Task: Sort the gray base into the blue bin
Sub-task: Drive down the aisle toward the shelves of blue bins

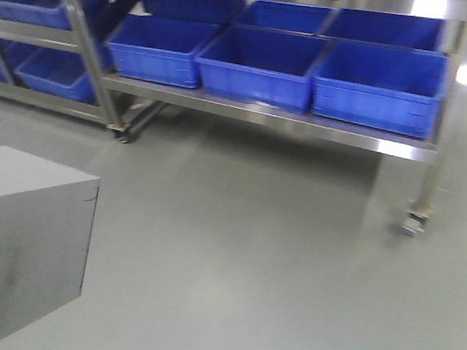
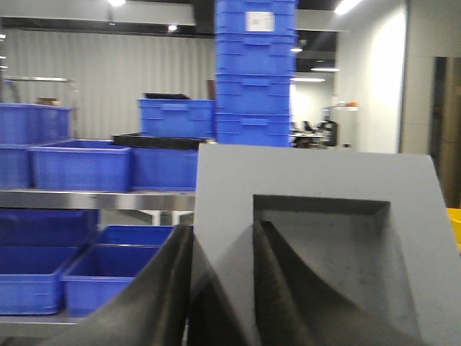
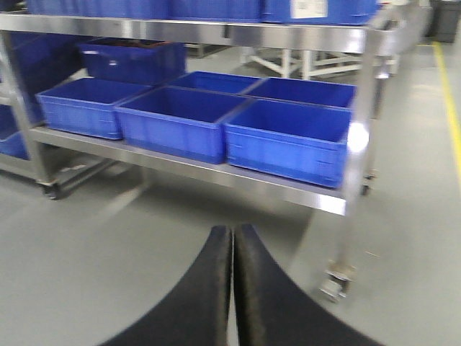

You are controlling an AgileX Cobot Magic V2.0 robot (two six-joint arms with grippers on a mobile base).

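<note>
Clamping gray base [image 2: 317, 209], left fingers [image 2: 155, 303] face blue bins [image 2: 108, 270] on steel rack [image 2: 94, 200].

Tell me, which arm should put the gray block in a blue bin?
Probably left: the left claw is shut on the gray base, one finger in its recess. The right claw is shut and empty, facing the blue bins.

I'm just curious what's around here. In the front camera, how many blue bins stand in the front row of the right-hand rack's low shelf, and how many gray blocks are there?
Blue bins, front row: 3
Gray base: 1
Total: 4
</note>
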